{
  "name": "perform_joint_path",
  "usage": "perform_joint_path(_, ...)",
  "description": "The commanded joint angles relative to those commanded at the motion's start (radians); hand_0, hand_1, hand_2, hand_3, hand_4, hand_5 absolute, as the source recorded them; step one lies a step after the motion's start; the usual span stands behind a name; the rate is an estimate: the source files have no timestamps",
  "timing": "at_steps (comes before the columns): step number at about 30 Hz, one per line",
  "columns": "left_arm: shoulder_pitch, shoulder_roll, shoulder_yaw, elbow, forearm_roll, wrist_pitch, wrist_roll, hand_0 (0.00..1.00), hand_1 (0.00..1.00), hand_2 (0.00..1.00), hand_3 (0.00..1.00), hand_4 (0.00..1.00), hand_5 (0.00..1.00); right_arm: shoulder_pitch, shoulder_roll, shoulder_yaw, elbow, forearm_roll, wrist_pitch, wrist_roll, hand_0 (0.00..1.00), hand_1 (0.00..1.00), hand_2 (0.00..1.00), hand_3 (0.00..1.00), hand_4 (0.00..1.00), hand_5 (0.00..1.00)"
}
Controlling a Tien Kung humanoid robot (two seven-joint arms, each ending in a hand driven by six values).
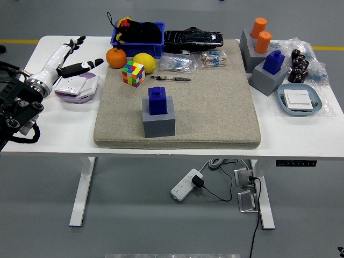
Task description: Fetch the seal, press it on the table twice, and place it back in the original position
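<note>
The white table (301,137) carries a beige mat (215,107). On the mat, at about 7 o'clock from its middle, a grey block (159,124) holds the blue seal (157,100) upright on top. The left hand (67,60) hovers well apart at the seal's 10 o'clock, above a lilac box (79,87), fingers (86,66) spread and holding nothing.
</note>
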State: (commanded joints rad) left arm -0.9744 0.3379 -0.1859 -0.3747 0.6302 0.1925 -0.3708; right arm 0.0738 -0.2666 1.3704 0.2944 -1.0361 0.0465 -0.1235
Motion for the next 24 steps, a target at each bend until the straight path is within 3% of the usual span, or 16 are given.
perform_joint_path(4, 0.009, 0.004, 0.048, 0.070, -0.053, -0.007, 0.032, 0.932, 0.982, 0.971, 0.925, 0.924, 0.446, 0.000, 0.001, 0.001, -0.001, 0.000, 0.001, 0.000, 0.797, 0.697, 0.654, 0.664, 0.711, 0.483)
perform_joint_path(9, 0.019, 0.015, 0.057, 0.115, -0.044, -0.008, 0.045, 0.933, 0.984, 0.976, 0.931, 0.919, 0.458, -0.003, -0.001, -0.001, -0.001, 0.000, 0.004, -0.002, 0.797, 0.697, 0.654, 0.660, 0.711, 0.483)
perform_joint_path(13, 0.020, 0.013, 0.127, 0.158, -0.124, -0.014, 0.056, 0.935, 0.986, 0.979, 0.934, 0.916, 0.463, -0.006, -0.002, 0.000, 0.000, 0.001, 0.003, -0.002, 0.798, 0.697, 0.654, 0.658, 0.711, 0.483)
perform_joint_path(24, 0.032, 0.012, 0.139, 0.172, -0.141, -0.013, 0.059, 0.938, 0.989, 0.981, 0.936, 0.914, 0.464, -0.008, 0.001, 0.007, 0.001, -0.001, 0.000, -0.002, 0.798, 0.698, 0.654, 0.660, 0.711, 0.483)
